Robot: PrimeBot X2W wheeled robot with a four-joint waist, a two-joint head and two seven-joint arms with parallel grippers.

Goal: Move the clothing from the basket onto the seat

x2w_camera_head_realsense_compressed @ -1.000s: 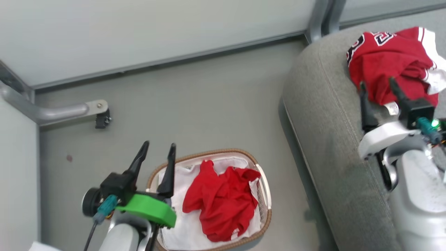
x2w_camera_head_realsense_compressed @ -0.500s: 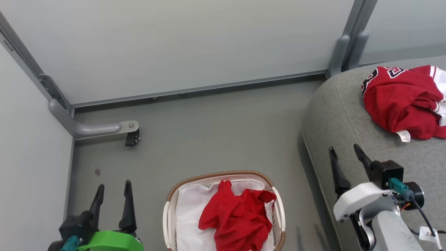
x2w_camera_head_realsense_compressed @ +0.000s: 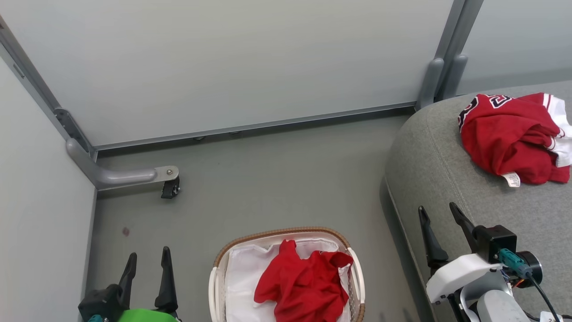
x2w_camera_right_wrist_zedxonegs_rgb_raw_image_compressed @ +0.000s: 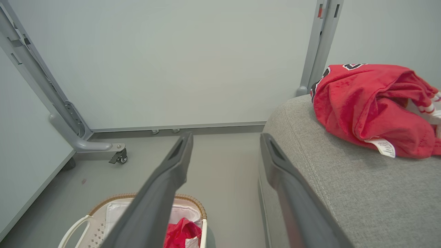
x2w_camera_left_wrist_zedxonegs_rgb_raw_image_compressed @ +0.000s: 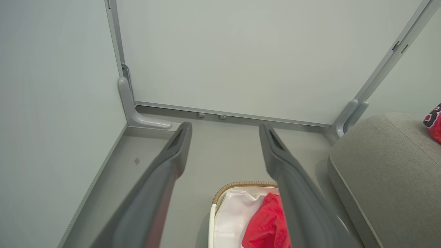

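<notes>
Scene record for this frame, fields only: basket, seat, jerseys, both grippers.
basket: on floor, holds one crumpled red jersey on white liner
seat: grey, holds second red jersey, tag showing
left gripper: open, empty, left of basket
right gripper: open, empty, at seat's edge
progress: one of two jerseys moved

**Dark fingers, one green collar, one white**

The left end effector (x2w_camera_head_realsense_compressed: 149, 256) has two long, tapering dark fingers (x2w_camera_left_wrist_zedxonegs_rgb_raw_image_compressed: 162, 186) on a black base with a bright green collar (x2w_camera_head_realsense_compressed: 147, 315). The right end effector (x2w_camera_head_realsense_compressed: 437, 210) has matching fingers, a white collar (x2w_camera_head_realsense_compressed: 456, 275), a black block (x2w_camera_head_realsense_compressed: 494, 238), a teal connector (x2w_camera_head_realsense_compressed: 509, 259) with a black cable (x2w_camera_head_realsense_compressed: 543, 296), and a pale grey forearm (x2w_camera_head_realsense_compressed: 496, 309).
</notes>
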